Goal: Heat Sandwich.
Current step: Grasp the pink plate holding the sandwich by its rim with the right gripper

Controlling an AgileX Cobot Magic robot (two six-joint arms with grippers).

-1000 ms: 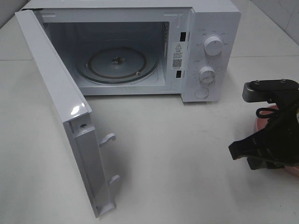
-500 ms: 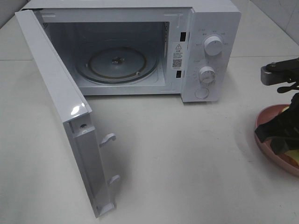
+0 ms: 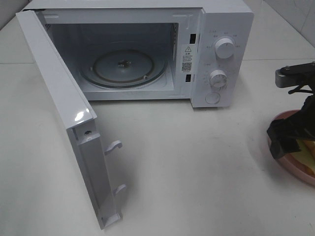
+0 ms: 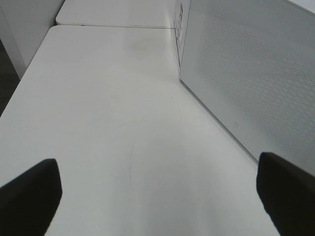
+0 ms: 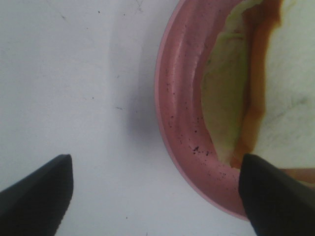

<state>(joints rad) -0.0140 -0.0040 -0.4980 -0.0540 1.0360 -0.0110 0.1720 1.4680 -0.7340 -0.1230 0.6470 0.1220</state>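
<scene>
Sandwich (image 5: pixel 275 88) is sat on the pink plate (image 5: pixel 179 113), on the worktop (image 3: pixel 197 172), off to the right of the microwave (image 3: pixel 216 29) and well apart from the cavity. Door (image 3: pixel 64 113) is swung wide and the turntable (image 3: pixel 123 66) is bare, so the load step is judged not yet done.

Right end effector (image 5: pixel 156 196): jaws spread wide, nothing clamped. It is hung low over the plate's near rim, one finger outside over the worktop and the other over the plate side. Left end effector (image 4: pixel 157 196): jaws apart, nothing between them, parked over bare worktop.

Handling, as judged: bread is soft and would be crushed by a pinch, and the layers are likely to slide apart. Plate looks stiff and light, with a smooth rim that could slip. Grip is best taken on the plate rim, never on the bread, and the plate should be kept level in transit.
</scene>
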